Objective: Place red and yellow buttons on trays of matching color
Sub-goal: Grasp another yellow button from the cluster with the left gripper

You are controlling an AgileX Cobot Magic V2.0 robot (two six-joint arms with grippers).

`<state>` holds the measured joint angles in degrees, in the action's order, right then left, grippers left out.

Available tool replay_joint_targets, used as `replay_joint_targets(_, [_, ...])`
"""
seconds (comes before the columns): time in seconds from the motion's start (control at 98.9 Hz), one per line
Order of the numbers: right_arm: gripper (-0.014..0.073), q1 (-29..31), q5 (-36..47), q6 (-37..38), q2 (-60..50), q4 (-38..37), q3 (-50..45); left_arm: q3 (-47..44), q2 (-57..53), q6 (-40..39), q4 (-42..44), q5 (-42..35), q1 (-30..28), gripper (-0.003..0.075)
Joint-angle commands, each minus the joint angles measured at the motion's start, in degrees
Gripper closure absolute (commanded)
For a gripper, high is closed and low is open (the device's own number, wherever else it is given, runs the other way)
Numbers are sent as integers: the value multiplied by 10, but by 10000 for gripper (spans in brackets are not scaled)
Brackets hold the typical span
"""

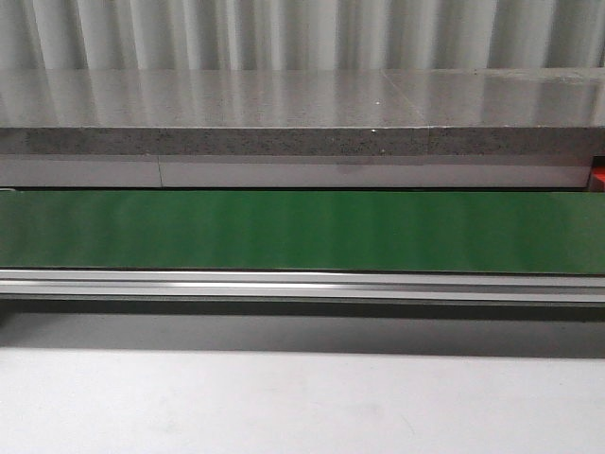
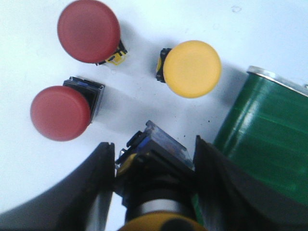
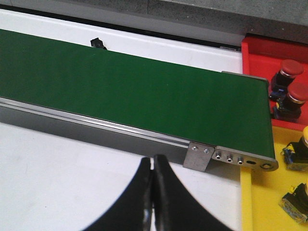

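Left gripper point(image 2: 154, 159) clamped on yellow button point(image 2: 155, 163), fingers point(image 2: 98, 183) pressed to both sides of its housing, yellow cap toward the wrist. Held in the air beside green conveyor belt point(image 2: 264, 144), near loose yellow button point(image 2: 191, 69) and two red buttons point(image 2: 88, 31) point(image 2: 60, 113) on white table point(image 2: 250, 29). Right gripper point(image 3: 153, 192) fully closed, empty, hovering near belt end. Red tray point(image 3: 262, 55) holds two red buttons, yellow tray point(image 3: 264, 197) two yellow. Step judged: pickup of yellow. Next: set on belt upright.
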<state>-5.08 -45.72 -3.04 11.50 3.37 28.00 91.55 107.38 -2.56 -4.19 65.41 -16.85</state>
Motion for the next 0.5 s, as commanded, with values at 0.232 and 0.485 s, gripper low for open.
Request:
replay_joint_targets(0.232, [662,-2,42,-5,7,0,14,-33,-89,64,-4,0,63,634])
replay_joint_targets(0.485, [662,-2,42,-5,7,0,14,-69,-79,66,-4,-26,91,634])
